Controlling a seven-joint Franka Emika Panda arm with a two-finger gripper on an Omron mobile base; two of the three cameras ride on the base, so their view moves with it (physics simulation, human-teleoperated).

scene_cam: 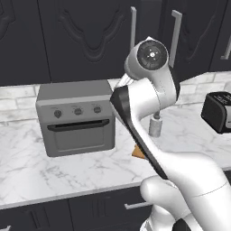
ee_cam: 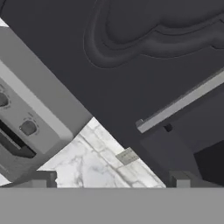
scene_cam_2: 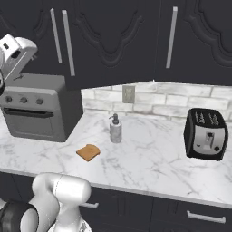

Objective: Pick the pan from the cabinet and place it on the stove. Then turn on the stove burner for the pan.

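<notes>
Cabinet (scene_cam_2: 118,41) doors, near-black with ornate carved panels and long vertical silver bar handles (scene_cam_2: 171,37), are seen shut above the marble bench (scene_cam_2: 149,158). In the hand view the fingers (ee_cam: 109,179) are spread wide with nothing held, pointed at a handle (ee_cam: 181,103) beside the grey toaster oven (scene_cam: 76,118).

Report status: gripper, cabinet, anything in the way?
Gripper open, empty, facing the cabinet. Doors shut, silver bar handle just ahead. Pan not seen yet. Toaster oven sits below, close to the door.
</notes>
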